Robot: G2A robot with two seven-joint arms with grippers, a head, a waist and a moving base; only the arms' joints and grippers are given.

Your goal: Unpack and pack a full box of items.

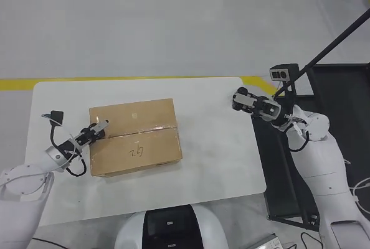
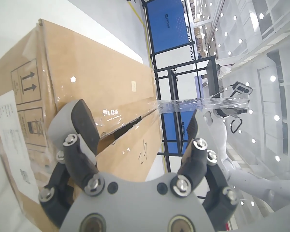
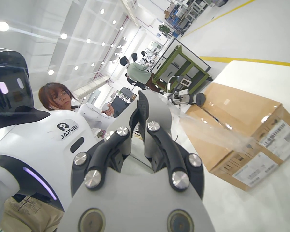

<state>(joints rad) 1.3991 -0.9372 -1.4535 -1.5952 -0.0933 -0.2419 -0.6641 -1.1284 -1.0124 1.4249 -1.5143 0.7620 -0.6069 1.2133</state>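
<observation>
The step in hand is judged to be the unsealing of the box [image 1: 135, 138], so the unpacking itself is not yet begun. The box is placed on the left half of the white table [image 1: 216, 162], with its flaps down.

A strip of clear tape [image 3: 207, 131] is stretched in the air from the right end of the box to the right gripper [image 1: 238, 99]. This gripper is held above the far right part of the table, well apart from the box. Its fingers are pressed together on the free end of the strip. In the left wrist view a dark slit is seen along the middle seam, so the tape seems to be already lifted from most of the top. At the right end of the box the strip is attached.

The left gripper [image 1: 98, 130] is placed at the left end of the box, over the seam. Its fingers are spread wide and nothing is held between them. One finger pad [image 2: 83, 118] is very near the cardboard, but whether it touches cannot be told.

For the next move, the last part of the tape probably needs to be pulled free, away from the box and to the right. The box should be kept in place by the left gripper, otherwise it can be dragged along. After this the flaps can be opened.
</observation>
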